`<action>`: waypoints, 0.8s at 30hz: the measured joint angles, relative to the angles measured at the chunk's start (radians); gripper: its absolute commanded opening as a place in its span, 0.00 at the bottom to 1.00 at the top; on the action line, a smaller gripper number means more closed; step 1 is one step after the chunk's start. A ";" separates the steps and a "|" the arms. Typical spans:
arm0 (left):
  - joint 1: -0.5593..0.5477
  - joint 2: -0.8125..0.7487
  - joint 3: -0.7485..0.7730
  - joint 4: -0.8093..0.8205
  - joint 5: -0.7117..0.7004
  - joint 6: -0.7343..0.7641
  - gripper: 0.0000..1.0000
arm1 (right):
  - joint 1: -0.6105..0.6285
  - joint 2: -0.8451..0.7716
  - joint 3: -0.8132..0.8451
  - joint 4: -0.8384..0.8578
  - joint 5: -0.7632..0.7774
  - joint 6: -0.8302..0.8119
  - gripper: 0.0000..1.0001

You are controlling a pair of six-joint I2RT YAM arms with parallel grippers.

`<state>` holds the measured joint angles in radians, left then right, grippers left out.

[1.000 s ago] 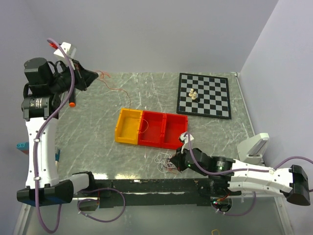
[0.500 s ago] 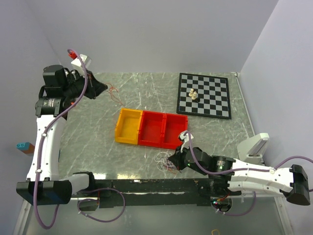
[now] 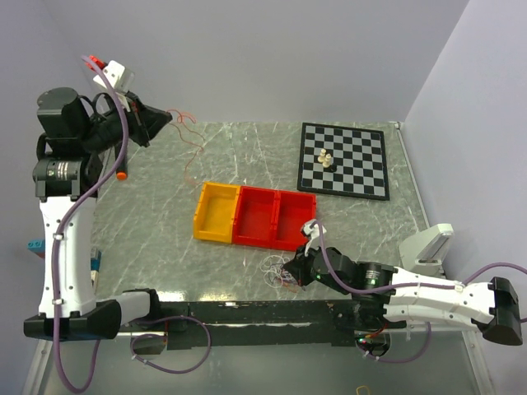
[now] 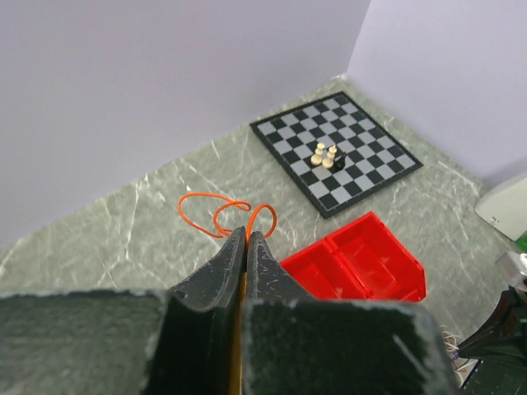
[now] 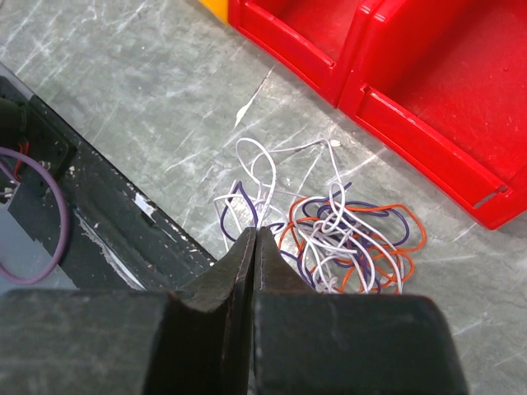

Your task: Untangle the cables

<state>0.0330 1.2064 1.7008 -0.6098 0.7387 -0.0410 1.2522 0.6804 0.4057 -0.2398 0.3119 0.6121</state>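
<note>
The cables are split in two places. My left gripper (image 3: 165, 118) is raised over the far left corner, shut on a thin orange-red wire (image 3: 188, 132) whose loops hang toward the table. In the left wrist view the wire (image 4: 216, 212) curls out past my closed gripper (image 4: 247, 234). A clump of white, purple and orange wires (image 3: 277, 274) lies near the front edge, below the red bins. My right gripper (image 3: 290, 270) is low at the clump, shut on white and purple strands. The right wrist view shows the clump (image 5: 350, 239) just beyond my gripper (image 5: 254, 233).
A yellow bin (image 3: 216, 212) joined to two red bins (image 3: 272, 218) stands mid-table. A chessboard (image 3: 343, 160) with a few pieces (image 3: 326, 159) lies at the back right. An orange-tipped pen (image 3: 122, 174) is at the left edge, and a white block (image 3: 428, 247) at the right.
My left arm dipped toward the table half a second ago and has now lifted back up and left with the orange wire. The right arm and clump have not moved.
</note>
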 measured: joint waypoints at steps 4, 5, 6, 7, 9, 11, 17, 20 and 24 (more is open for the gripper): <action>0.000 0.002 0.029 0.006 0.019 -0.006 0.01 | 0.000 -0.011 0.000 0.000 0.000 0.001 0.00; 0.000 0.002 0.027 0.008 0.023 -0.005 0.01 | 0.000 -0.014 0.000 0.000 0.000 0.001 0.00; 0.000 0.002 0.016 0.014 0.024 -0.005 0.01 | 0.000 -0.016 0.000 0.000 0.000 0.001 0.00; 0.000 0.001 0.003 0.018 0.024 -0.005 0.01 | 0.000 -0.018 0.000 0.000 0.001 0.002 0.00; 0.000 0.000 -0.034 0.023 0.024 -0.005 0.01 | 0.000 -0.020 0.000 0.001 0.001 0.005 0.00; 0.000 0.000 -0.088 0.026 0.023 -0.004 0.01 | 0.000 -0.021 -0.001 0.001 0.001 0.008 0.00; -0.002 0.001 -0.212 0.031 0.016 -0.004 0.01 | 0.000 -0.021 -0.002 0.005 0.001 0.009 0.00; -0.008 0.002 -0.241 0.035 0.016 -0.005 0.01 | 0.000 -0.020 -0.002 0.012 0.001 0.009 0.00; -0.020 0.002 -0.255 0.051 0.016 -0.005 0.01 | 0.000 -0.020 -0.002 0.016 0.001 0.012 0.00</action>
<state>0.0128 1.2083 1.4460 -0.5591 0.7551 -0.0460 1.2522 0.6605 0.4038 -0.2237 0.3126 0.6239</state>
